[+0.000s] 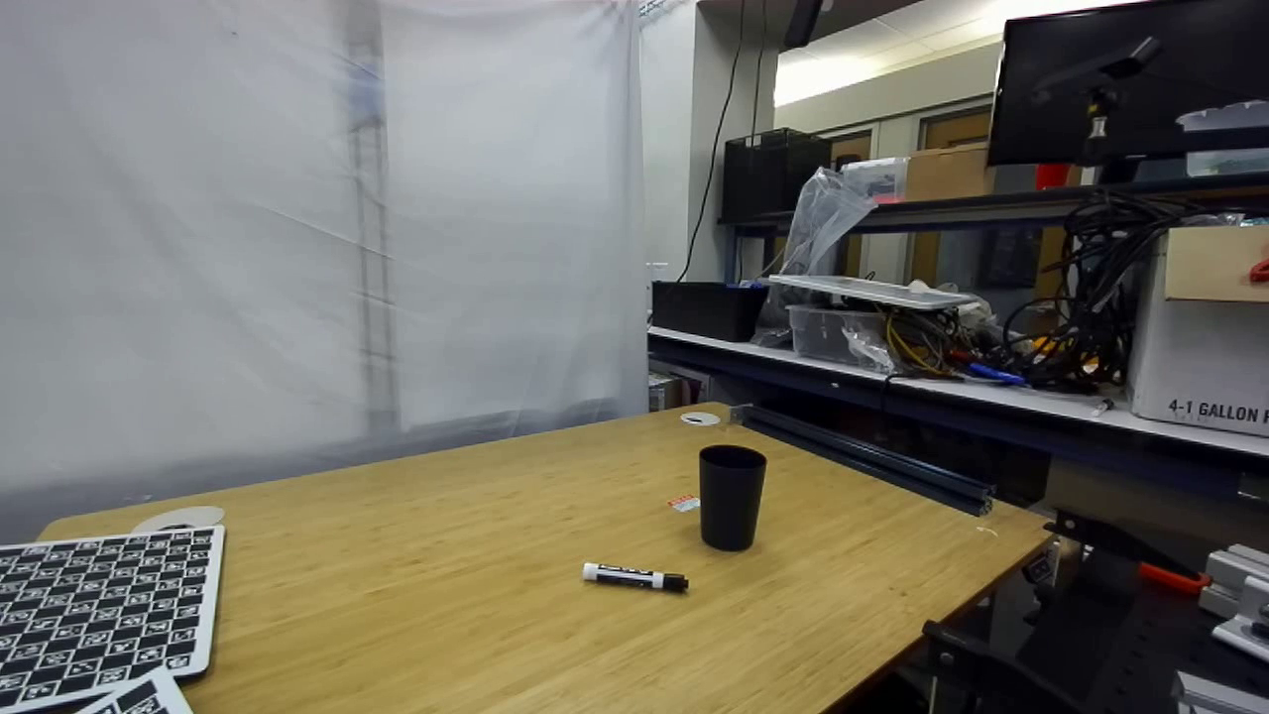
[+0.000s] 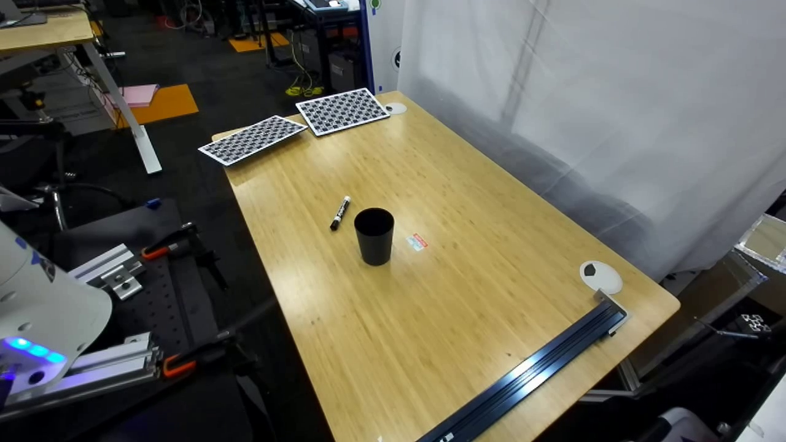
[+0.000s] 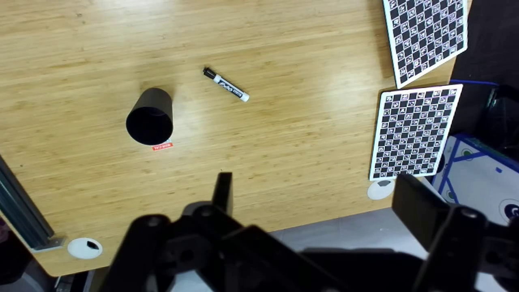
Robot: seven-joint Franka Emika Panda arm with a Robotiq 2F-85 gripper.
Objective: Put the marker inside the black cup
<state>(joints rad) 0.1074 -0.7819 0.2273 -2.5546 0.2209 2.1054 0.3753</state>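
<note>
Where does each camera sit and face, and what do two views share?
An exterior view: low, facing across the pale wooden table toward a hanging white sheet; no arm clearly shows.
An exterior view: high, facing down across the table; rounded white robot base shows.
Wrist view: overhead, facing down; open black gripper shows.
Both exterior views share the black cylindrical cup and black-and-white marker.

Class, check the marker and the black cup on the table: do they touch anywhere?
Apart. The wrist view shows it: a strip of table lies between the black cup and the marker, whose dark end is the nearer.
</note>
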